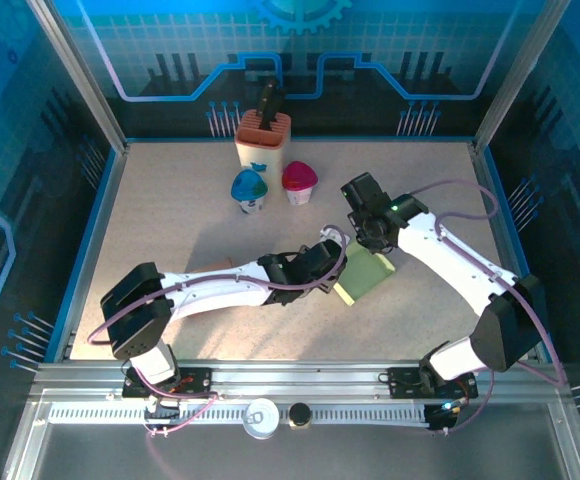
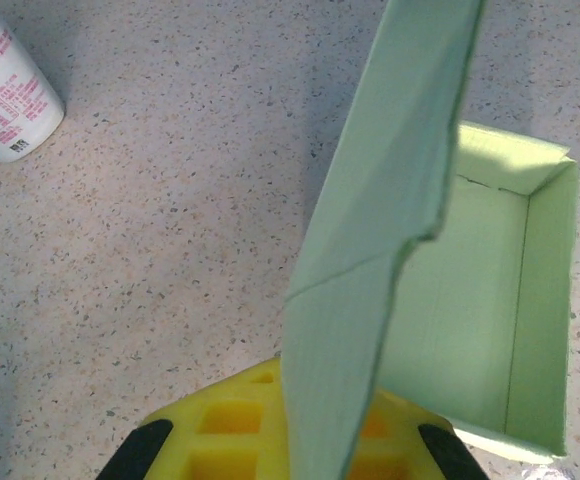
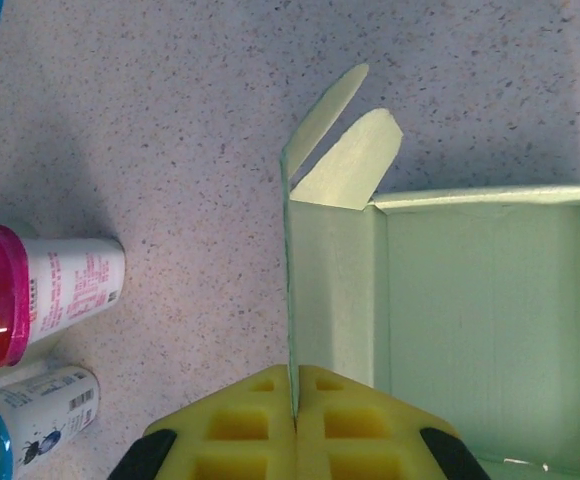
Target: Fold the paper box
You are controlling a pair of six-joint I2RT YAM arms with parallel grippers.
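Currently: mid-fold, with both sides of the box gripped.

Item 1, paper box (image 1: 366,274). Pale green card, matte and faintly ribbed. A shallow rectangular tray, open at the top, held above the speckled counter (image 1: 170,220) between the two sets of jaws. Walls partly raised, with sharp creases at the corners.

Item 2, left jaws. Clenched on a long flap (image 2: 370,240) that rises upright from between the yellow pads (image 2: 185,420). The open tray sits just to the right of them. The flap carries a slanted crease and a slightly ragged edge.

Item 3, right jaws. Clenched on a side wall (image 3: 291,270), seen edge-on as a thin line running straight ahead from between their own yellow pads (image 3: 260,395). Two rounded tabs (image 3: 355,150) splay out at the wall's far end, and the tray floor lies to the right.

Item 4, bystanders. Pink-capped bottle (image 3: 45,290) and blue-capped bottle (image 3: 25,425), glossy white printed plastic. Both are well to the left of the right jaws, apart from the box.

Step in hand, as judged: standing the side panels up. The next move likely calls for folding the held flap over toward the tray interior while the opposite grip steadies the wall, tabs tucked inside first. The card is thin, so a hard pull could buckle it.
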